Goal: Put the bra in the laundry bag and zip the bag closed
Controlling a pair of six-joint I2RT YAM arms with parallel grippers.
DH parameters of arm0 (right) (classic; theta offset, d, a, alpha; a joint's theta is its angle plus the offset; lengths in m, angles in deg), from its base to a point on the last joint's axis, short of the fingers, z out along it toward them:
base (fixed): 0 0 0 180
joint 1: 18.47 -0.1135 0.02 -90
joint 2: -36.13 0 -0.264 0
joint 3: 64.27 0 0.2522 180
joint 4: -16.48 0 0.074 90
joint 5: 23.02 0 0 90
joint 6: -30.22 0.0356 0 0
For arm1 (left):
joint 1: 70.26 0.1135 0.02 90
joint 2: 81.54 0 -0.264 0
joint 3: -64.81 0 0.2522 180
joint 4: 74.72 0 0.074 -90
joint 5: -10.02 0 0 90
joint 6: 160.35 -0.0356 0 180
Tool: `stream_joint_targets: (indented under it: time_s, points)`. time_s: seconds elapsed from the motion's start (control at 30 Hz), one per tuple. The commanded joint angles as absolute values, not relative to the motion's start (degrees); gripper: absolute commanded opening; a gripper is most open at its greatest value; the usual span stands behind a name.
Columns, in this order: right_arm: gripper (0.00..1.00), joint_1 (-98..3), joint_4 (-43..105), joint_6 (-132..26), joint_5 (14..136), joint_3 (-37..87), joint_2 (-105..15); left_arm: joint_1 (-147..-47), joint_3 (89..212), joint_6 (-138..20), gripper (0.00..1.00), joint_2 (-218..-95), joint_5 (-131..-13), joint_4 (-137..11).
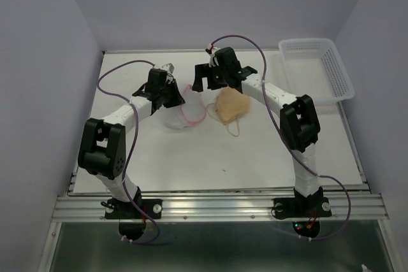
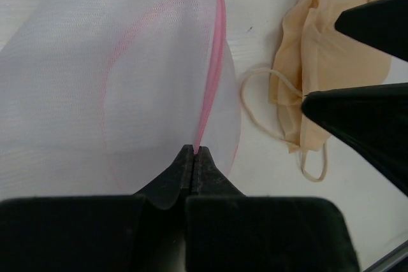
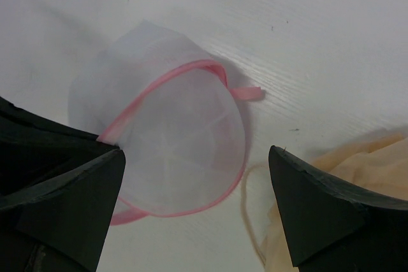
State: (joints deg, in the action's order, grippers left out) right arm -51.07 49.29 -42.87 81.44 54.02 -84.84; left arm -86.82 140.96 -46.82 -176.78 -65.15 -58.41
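Note:
The laundry bag [image 1: 185, 111], a white mesh pouch with a pink zipper band, lies at table centre with its mouth open. My left gripper [image 1: 173, 95] is shut on the pink band at the rim [image 2: 195, 151]; the bag [image 2: 127, 74] spreads out ahead of it. The peach bra [image 1: 231, 105] lies just right of the bag, a strap loop trailing toward it [image 2: 331, 62]. My right gripper [image 1: 209, 84] is open and empty, hovering above the gap between bag [image 3: 172, 125] and bra [image 3: 376, 164]. Its fingers [image 2: 373, 23] show over the bra in the left wrist view.
A rigid white slotted plastic basket [image 1: 319, 68] stands at the back right corner of the white table [image 1: 255, 157]. Purple cables run along both arms. Walls close in on the left, right and back.

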Motion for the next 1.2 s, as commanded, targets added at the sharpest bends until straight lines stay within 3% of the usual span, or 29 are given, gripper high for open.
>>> stream_joint_targets:
  time_s: [0.0,0.17,0.33,0.67,0.93,1.17]
  points:
    - [1.00,-52.39,50.10,-44.55,82.01,54.88,-85.60,-86.87,140.44,-44.96,0.00,-172.33,-64.86,-62.54]
    - [1.00,-55.82,48.97,-63.18,82.19,46.45,-81.48,-86.87,140.88,-43.19,0.00,-173.21,-64.60,-62.54]
    - [1.00,-56.87,40.27,-72.15,84.30,34.32,-75.24,-86.87,141.15,-44.42,0.00,-174.88,-63.46,-62.63]
    - [1.00,-61.09,36.75,-75.85,78.06,35.45,-78.66,-86.78,140.62,-44.95,0.00,-176.72,-59.85,-64.12]
    - [1.00,-62.23,31.39,-84.64,84.03,29.56,-76.82,-86.69,140.53,-44.33,0.00,-177.43,-58.62,-64.65]
    - [1.00,-62.24,29.01,-84.83,79.20,29.91,-78.92,-86.52,140.01,-45.03,0.00,-177.60,-57.04,-65.18]
